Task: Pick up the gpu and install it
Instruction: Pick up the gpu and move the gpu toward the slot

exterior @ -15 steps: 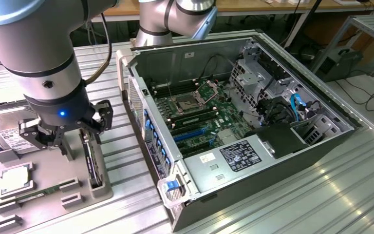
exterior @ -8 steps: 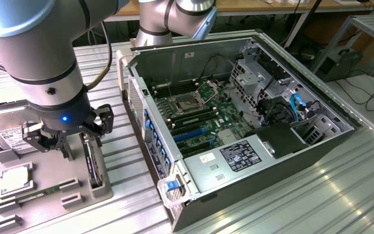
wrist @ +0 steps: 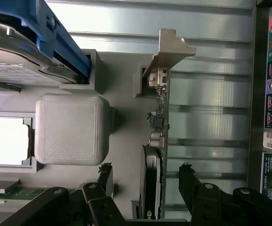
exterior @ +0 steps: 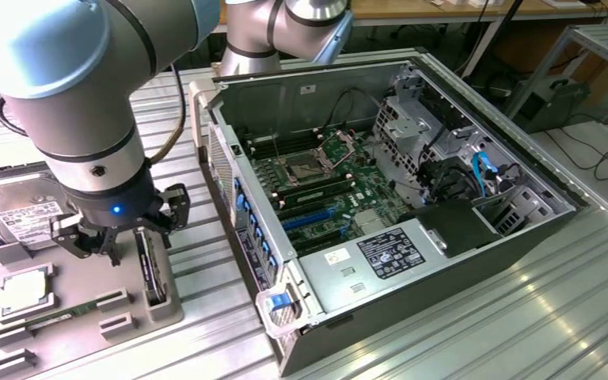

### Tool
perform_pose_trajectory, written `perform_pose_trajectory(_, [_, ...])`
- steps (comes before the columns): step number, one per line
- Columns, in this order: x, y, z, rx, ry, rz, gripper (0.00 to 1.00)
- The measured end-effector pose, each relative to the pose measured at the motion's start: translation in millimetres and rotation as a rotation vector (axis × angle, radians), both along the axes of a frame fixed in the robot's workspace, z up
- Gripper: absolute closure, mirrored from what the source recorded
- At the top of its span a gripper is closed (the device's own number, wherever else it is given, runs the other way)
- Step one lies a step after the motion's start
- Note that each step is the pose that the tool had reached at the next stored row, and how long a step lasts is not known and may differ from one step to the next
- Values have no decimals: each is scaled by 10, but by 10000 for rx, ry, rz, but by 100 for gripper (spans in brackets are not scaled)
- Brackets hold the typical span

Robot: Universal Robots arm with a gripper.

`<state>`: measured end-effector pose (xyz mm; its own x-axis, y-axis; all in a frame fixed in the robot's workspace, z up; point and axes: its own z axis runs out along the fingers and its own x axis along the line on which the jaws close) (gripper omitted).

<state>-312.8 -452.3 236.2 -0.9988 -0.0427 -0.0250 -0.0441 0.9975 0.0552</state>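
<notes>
The open computer case [exterior: 304, 99] is lying on its side on the exterior view's right, with its motherboard [exterior: 325, 190] facing up. The robot arm [exterior: 72, 103] is reaching down on the exterior view's left, over a grey parts holder [exterior: 72, 305] just beside the case. A silver hard drive [exterior: 19, 214] is sitting at the far end of that holder.

The gpu [exterior: 154, 273] is standing on edge in a slot on the side of the holder nearest the case, not yet lifted. From the wrist, the gpu [wrist: 157, 136] is showing edge-on, its pale bracket [wrist: 171, 47] at the far end and its round cooler [wrist: 150, 188] bulging from one face.

The gripper [exterior: 119, 241] is hovering right above the card. Its jaws are spread wide and holding nothing. The fingers [wrist: 188, 176] are bracketing the card with a gap on each side.

The card seems to be sitting closer to one finger than the other. On closing, that finger would likely be touching first and could tip the card in its slot. The other finger may be pressing on the cooler rather than on flat board, risking a skewed or slipping hold. A tilted lift could also be catching the bracket on the holder.
</notes>
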Motion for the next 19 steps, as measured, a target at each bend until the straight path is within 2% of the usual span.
perform_pose_trajectory(6, [9,-10,-121,0,0,-1,32])
perform_pose_trajectory(19, [11,-14,-122,-5,1,1,34])
